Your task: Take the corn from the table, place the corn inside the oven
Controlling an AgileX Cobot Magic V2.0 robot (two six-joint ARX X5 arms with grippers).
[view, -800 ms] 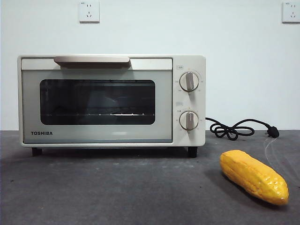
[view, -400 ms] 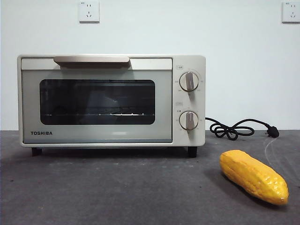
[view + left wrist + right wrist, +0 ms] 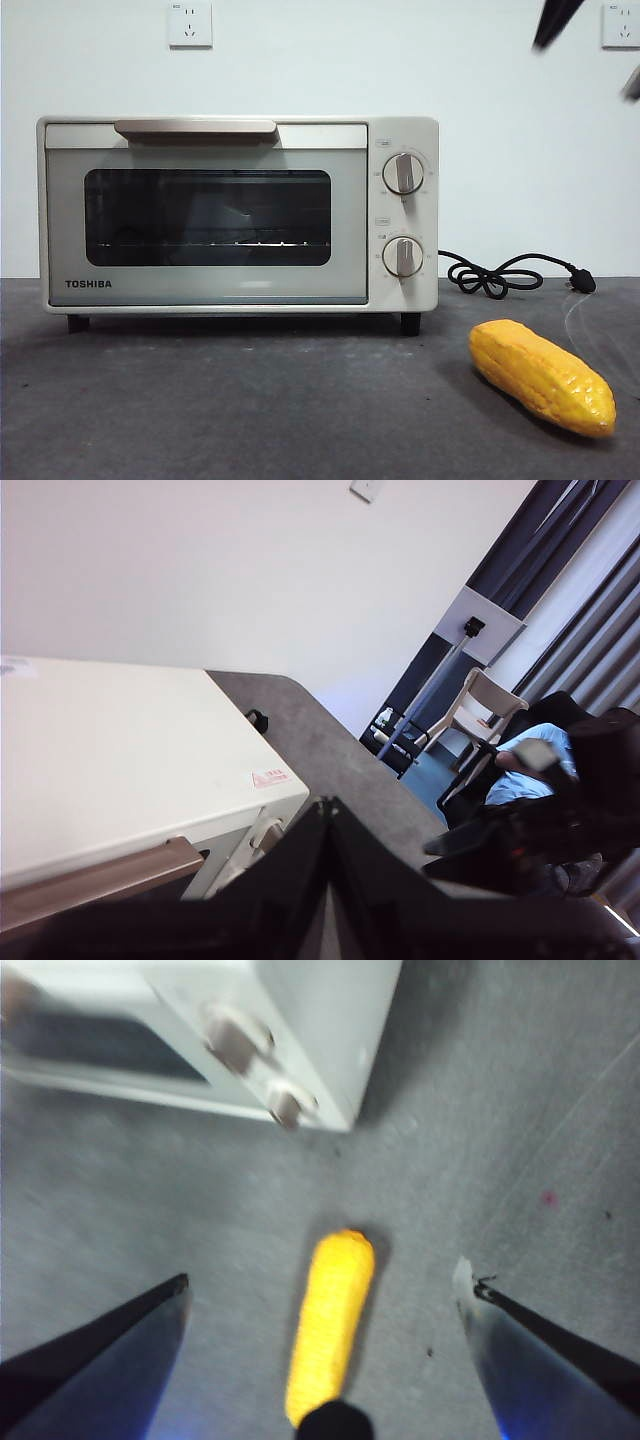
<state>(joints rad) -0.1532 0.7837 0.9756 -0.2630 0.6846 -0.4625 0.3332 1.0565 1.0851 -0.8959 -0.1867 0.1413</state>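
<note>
Corn (image 3: 542, 377) lies at the oven's (image 3: 238, 214) four o'clock; probably stiff, slick, best pinched mid-length by the wide-open right gripper (image 3: 320, 1305).

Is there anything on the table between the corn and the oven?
No. In the front view only bare table lies between the corn and the oven.

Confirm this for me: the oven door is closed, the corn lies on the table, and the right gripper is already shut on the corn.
Not quite. The right gripper is open, above the corn and not touching it, as the right wrist view shows. The oven door is closed and the corn lies on the table.
</note>
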